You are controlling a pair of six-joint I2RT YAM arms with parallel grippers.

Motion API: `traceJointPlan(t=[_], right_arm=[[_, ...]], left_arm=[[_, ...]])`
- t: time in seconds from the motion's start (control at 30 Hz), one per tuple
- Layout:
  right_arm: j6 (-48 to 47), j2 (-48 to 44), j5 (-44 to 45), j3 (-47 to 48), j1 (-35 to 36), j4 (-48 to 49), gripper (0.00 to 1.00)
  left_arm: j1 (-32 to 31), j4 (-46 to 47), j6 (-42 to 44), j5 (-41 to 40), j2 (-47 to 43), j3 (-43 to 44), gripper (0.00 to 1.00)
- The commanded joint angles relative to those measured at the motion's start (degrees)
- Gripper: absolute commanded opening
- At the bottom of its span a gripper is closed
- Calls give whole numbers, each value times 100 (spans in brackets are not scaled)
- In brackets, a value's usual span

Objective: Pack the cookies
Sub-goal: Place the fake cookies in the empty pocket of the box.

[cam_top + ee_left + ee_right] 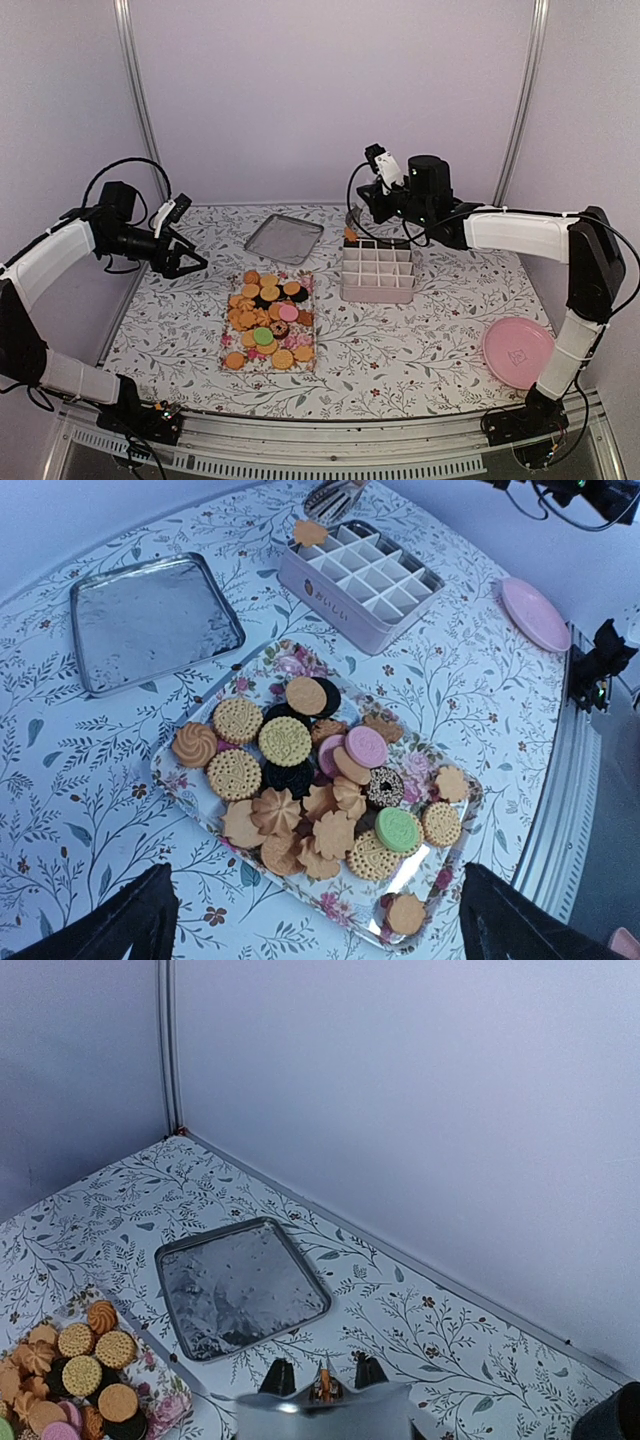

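top view, cookies (268, 318): heaped on floral tray (260, 366), centre of frame, mostly flat, faces up
top view, right gripper (352, 232): jaws narrow, gripping metal tongs that hold cookie (351, 237) over upper-left corner of divided box (378, 290); likely lined up over a cell
top view, left gripper (190, 265): jaws wide, nothing between them, left of tray, probably kept clear of the other arm
top view, rest: metal lid (284, 238) upper centre, pink plate (518, 352) lower right
left wrist view, cookies: pile mid-frame, overlapping; box at top, held cookie at its left corner, broad face toward camera
right wrist view, held cookie: bottom centre between the tips of the metal tongs, edge-on, upright; no clear long axis, thin edge down, suits a narrow cell
right wrist view, tray pile: lower-left corner; lid mid-frame
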Motion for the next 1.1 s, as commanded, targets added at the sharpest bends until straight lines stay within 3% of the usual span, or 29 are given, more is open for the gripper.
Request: traceJointPlan(t=[0.0, 0.53, 0.73, 0.93, 1.07], right_arm=[[7, -15, -22, -53, 42, 209, 0], [-260, 187, -37, -136, 41, 89, 0], [-31, 262, -247, 38, 41, 25, 30], [66, 118, -169, 171, -10, 7, 32], [135, -100, -93, 209, -185, 22, 28]], left_arm=[[-55, 53, -11, 59, -72, -49, 99], [-56, 90, -44, 68, -15, -64, 99], [-65, 90, -49, 31, -18, -71, 99], [-86, 90, -46, 57, 30, -58, 99], [-100, 90, -46, 66, 67, -53, 99]])
